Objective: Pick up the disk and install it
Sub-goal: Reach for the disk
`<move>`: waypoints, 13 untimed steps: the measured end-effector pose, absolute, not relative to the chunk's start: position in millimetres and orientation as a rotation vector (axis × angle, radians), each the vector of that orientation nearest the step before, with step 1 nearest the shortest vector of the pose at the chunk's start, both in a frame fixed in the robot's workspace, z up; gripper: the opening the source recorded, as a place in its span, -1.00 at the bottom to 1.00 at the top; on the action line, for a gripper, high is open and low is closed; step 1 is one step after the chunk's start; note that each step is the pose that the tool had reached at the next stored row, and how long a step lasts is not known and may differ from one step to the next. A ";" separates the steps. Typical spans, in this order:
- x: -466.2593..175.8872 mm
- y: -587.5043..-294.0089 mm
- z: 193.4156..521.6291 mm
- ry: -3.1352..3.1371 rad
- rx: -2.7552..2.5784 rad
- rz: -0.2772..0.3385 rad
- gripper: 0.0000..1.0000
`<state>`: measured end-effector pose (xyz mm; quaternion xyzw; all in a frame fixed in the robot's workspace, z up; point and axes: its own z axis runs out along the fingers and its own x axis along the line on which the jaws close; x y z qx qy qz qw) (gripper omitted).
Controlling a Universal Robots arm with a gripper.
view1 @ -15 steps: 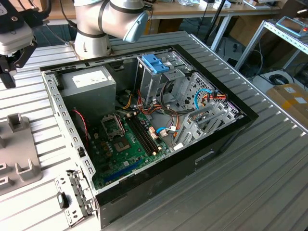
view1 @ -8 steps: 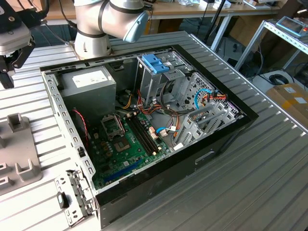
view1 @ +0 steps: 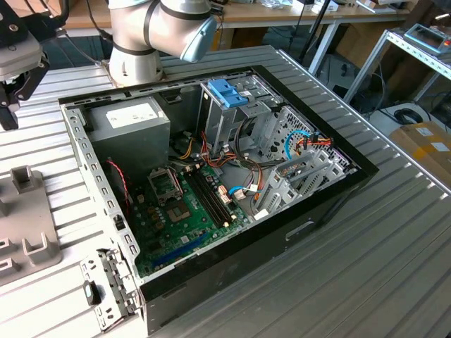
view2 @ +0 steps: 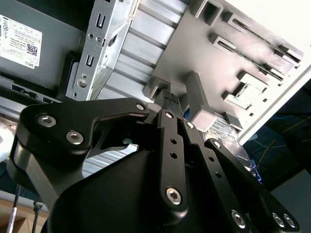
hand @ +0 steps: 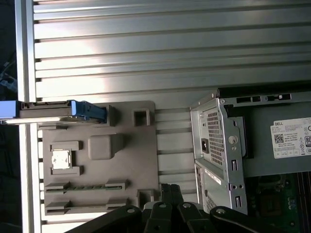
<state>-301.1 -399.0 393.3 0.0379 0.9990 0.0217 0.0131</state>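
The disk (hand: 53,110) stands on its thin edge in a slot along one border of the grey fixture plate (hand: 146,145). In the first wrist view it shows edge-on: a dark metal strip with a light-blue rail end by a raised block. Its other end is cut off by the picture's border, so its full length cannot be made out. On its outer side the ribbed metal worktop (hand: 170,48) lies bare and open. On its inner side come the plate's other raised blocks and slots.

The gripper (hand: 170,187) hangs over the opposite border of the plate, well apart from the disk. Its black fingers (view2: 167,104) are pressed together with nothing between them.

In the exterior view the plate (view1: 28,232) lies at the exterior view's left of the open computer case (view1: 317,211), partly cut off by the frame. A strip of worktop separates plate and case. Inside the case are a grey power-supply box (view1: 130,123), a silver drive cage with a blue latch (view1: 227,93), loose wiring and a green motherboard (view1: 183,211). The arm's pale body (view1: 162,28) rises behind the case.
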 end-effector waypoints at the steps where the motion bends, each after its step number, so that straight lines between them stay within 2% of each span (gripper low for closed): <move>1: -301.4 -399.0 393.3 3.112 0.118 0.068 -0.80; 13: -306.0 -399.0 393.3 3.113 0.118 0.068 -0.80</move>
